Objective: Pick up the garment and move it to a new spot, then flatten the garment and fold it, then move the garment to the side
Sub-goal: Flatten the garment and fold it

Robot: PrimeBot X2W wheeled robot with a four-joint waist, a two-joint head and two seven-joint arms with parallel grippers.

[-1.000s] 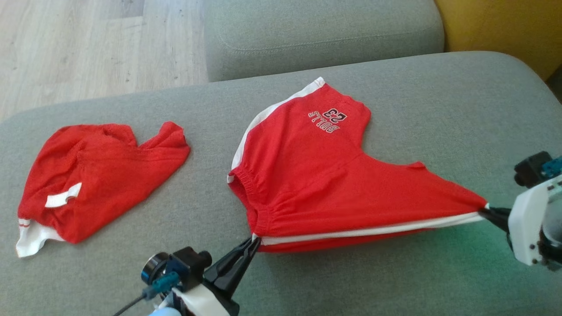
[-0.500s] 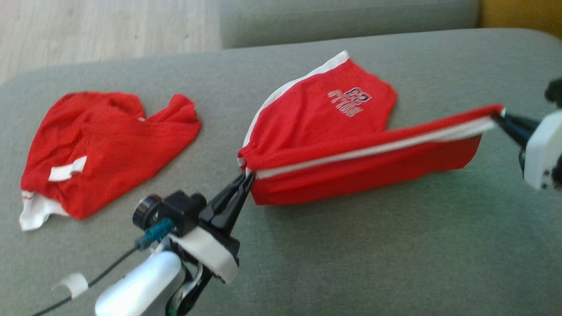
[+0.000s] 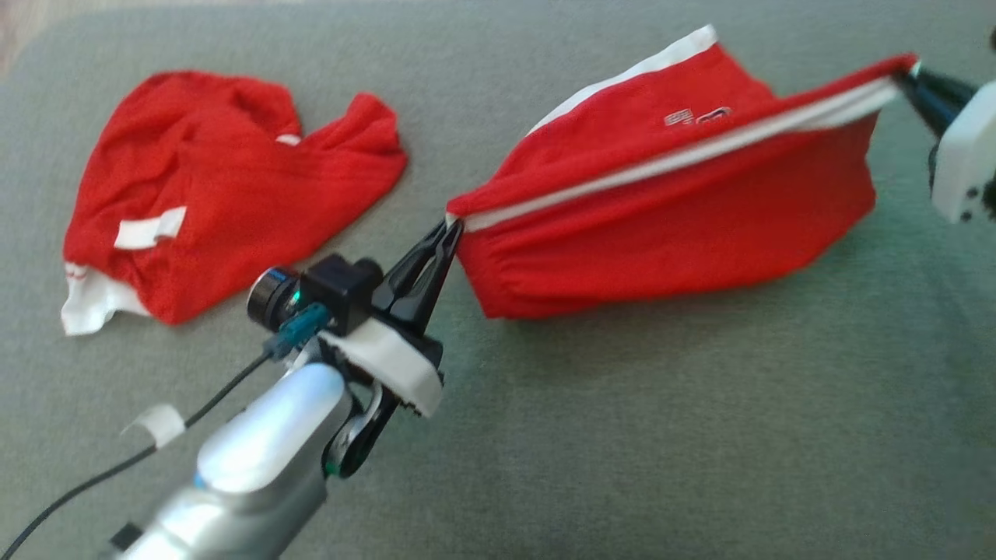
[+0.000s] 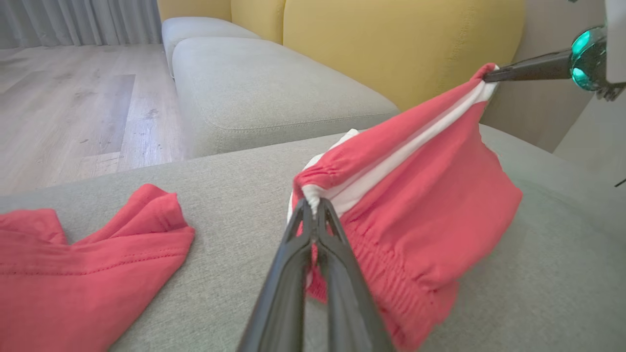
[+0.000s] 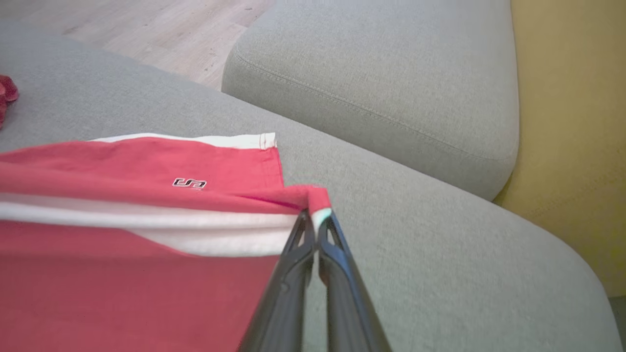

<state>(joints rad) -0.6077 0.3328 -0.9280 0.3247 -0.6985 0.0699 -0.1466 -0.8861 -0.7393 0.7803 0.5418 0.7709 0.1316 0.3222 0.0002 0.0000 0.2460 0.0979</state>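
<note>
since the left gripper is clamped tight on the waistband corner and the right gripper on the hem end of the same white stripe, the red shorts hang taut between them, far leg resting on the grey cushion, seemingly mid-fold.

The red shorts are soft matt cloth; the grey cushion is coarse woven fabric; the forearm at lower left is glossy silver.

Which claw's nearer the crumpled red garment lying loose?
Left. The left claw pinches the shorts just right of the crumpled garment; the right claw holds their far corner.
</note>
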